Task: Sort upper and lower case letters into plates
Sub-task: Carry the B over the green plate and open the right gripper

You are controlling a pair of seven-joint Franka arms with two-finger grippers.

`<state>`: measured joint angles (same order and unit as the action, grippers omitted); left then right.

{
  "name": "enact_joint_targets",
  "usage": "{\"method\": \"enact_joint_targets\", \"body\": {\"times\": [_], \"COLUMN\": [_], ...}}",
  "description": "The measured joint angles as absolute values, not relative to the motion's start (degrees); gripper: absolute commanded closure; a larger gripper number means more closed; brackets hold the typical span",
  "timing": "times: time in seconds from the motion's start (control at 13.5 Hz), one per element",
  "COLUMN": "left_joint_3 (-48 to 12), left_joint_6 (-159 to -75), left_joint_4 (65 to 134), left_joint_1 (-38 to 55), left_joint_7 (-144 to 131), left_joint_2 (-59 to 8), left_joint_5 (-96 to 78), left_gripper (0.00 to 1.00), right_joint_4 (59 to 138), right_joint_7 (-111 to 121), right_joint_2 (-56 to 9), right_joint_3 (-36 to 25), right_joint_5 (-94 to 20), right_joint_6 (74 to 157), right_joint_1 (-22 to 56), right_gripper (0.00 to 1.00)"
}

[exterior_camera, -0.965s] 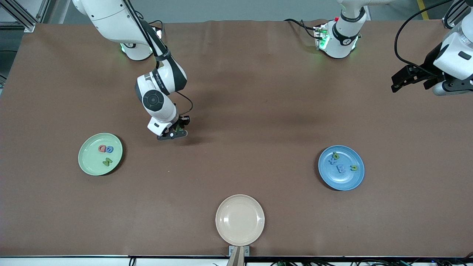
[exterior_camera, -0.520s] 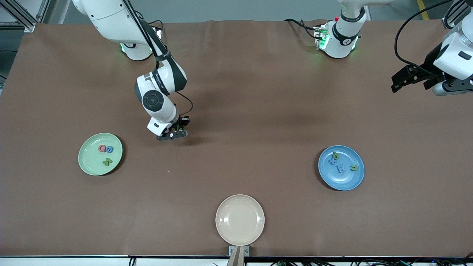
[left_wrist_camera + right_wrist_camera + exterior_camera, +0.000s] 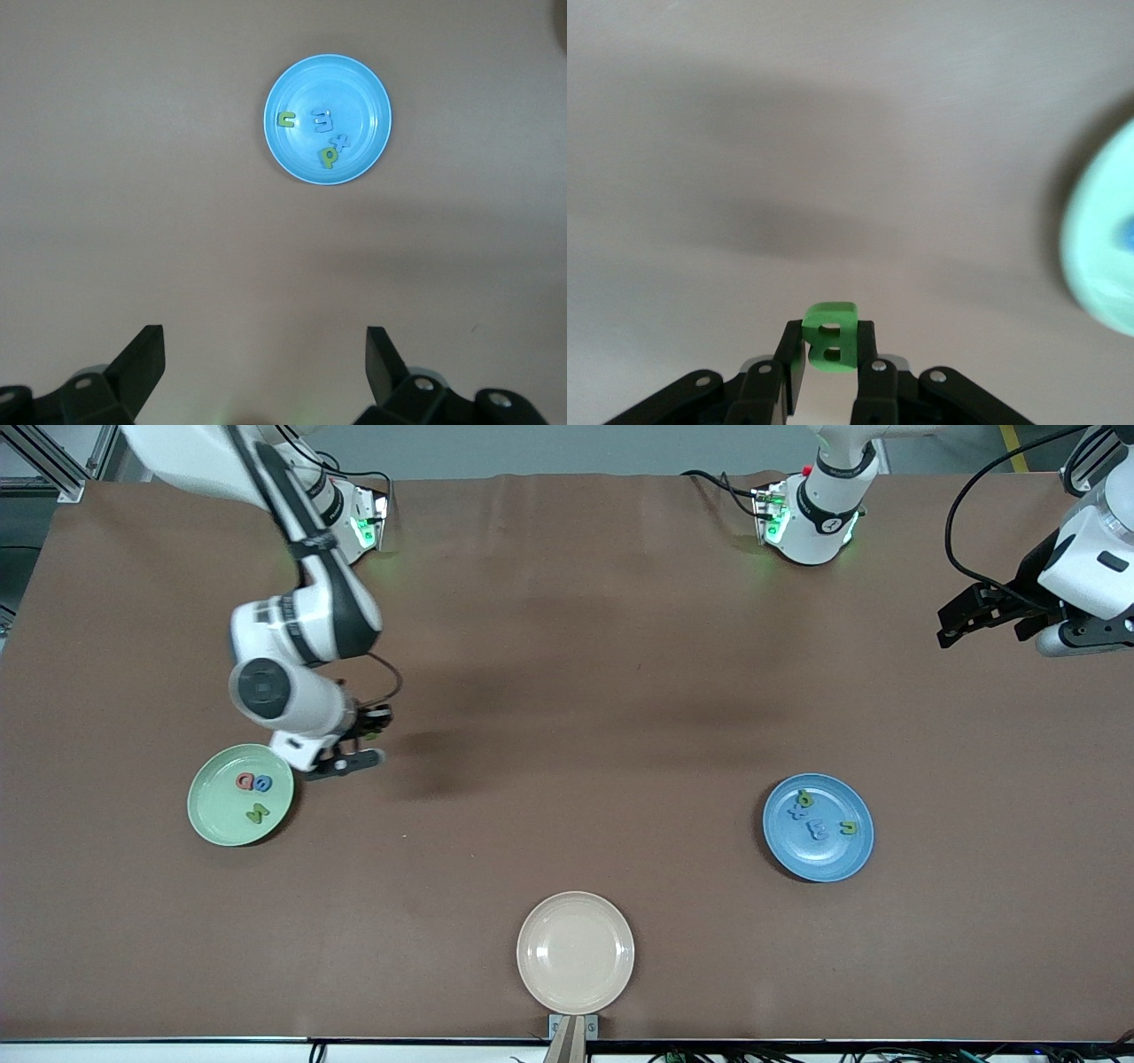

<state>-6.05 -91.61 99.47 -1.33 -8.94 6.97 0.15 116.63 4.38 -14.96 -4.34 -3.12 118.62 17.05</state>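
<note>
My right gripper hangs well above the table beside the pale green plate. In the right wrist view the right gripper is shut on a bright green letter B, with the green plate's rim showing at the picture's edge. That plate holds a red letter, a blue letter and a green letter. The blue plate toward the left arm's end holds several green and blue letters. My left gripper waits open and empty, high over that end, looking down on the blue plate.
A cream-beige plate with nothing in it lies near the table's edge closest to the front camera, midway between the two coloured plates. The brown tabletop stretches bare between the arms.
The right arm has swung toward its own end of the table, carrying the green letter from mid-table to just beside the green plate. The left arm has not moved.
</note>
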Motion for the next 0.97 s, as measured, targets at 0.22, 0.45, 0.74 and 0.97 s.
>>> {"method": "enact_joint_targets", "body": {"times": [0.22, 0.45, 0.74, 0.97], "left_joint_3": [-6.06, -6.06, -6.05, -6.05], "left_joint_6": [-91.62, -91.64, -91.66, -91.72], "left_joint_4": [99.47, 99.46, 99.46, 99.43], "left_joint_1": [-1.33, -1.33, -1.33, -1.34], "left_joint_7": [-8.94, -8.94, -8.94, -8.94], "left_joint_2": [6.96, 6.96, 6.96, 6.95], "left_joint_5": [0.15, 0.15, 0.15, 0.15], "left_gripper": [0.0, 0.0, 0.0, 0.0], "right_joint_4": [115.83, 113.51, 110.63, 107.52], "right_joint_7": [13.85, 23.87, 34.42, 38.51], "right_joint_2": [-15.07, -16.62, -22.27, -28.04], "right_joint_3": [-4.44, -4.45, -4.42, -4.39], "right_joint_5": [-0.15, 0.7, 0.82, 0.85], "right_joint_6": [118.71, 119.91, 125.72, 129.04], "right_joint_1": [9.35, 3.07, -2.56, -4.3], "right_gripper": [0.87, 0.87, 0.87, 0.86]}}
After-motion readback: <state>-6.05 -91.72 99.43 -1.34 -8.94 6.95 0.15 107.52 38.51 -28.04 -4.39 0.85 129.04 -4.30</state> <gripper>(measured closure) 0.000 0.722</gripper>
